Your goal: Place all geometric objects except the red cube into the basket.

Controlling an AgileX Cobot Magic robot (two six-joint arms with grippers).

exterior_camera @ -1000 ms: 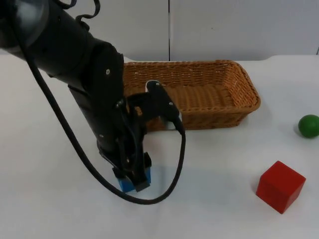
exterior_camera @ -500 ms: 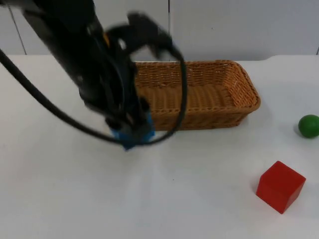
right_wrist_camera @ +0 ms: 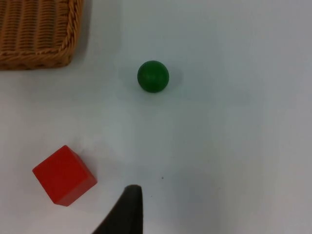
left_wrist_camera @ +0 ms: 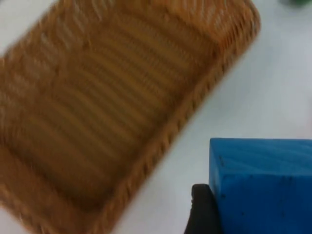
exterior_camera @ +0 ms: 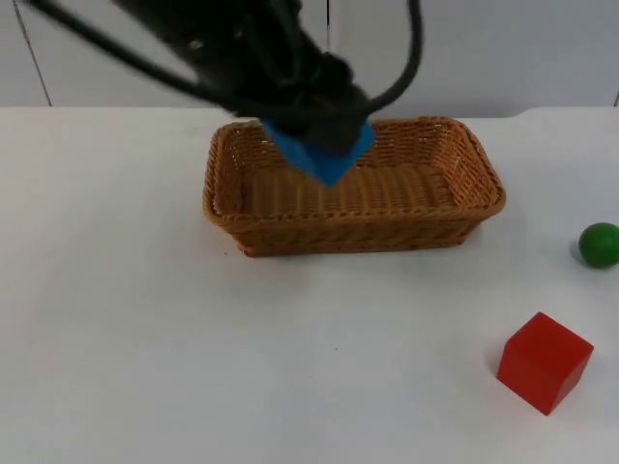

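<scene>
White table top point(exterior_camera: 145, 367) runs back to a grey partition wall point(exterior_camera: 503, 48), and a wicker basket point(exterior_camera: 464, 217) sits on it close to that wall, its long side facing the camera. Above the basket hangs the left gripper point(exterior_camera: 324, 130), held off the weave and clamped on a blue block point(exterior_camera: 319, 155); the block hangs over the basket's middle, nearer its rear rim than its front one, and does not touch the basket floor. In the left wrist view the same blue block point(left_wrist_camera: 263, 185) sits against a black fingertip point(left_wrist_camera: 202, 209), with the basket point(left_wrist_camera: 161, 146) seen slantwise below it and bare table beside the basket's rim.

A green ball point(exterior_camera: 599, 245) lies on the table well apart from the basket, off its right-hand end. A red cube point(exterior_camera: 544, 362) stands nearer the camera than the basket, also beyond its right-hand end, apart from the ball. The right wrist view looks down on the green ball point(right_wrist_camera: 153, 76), the red cube point(right_wrist_camera: 64, 175) and one corner of the basket point(right_wrist_camera: 63, 53). One black fingertip point(right_wrist_camera: 127, 209) of the right gripper hangs over bare table near the cube; that gripper is open.
</scene>
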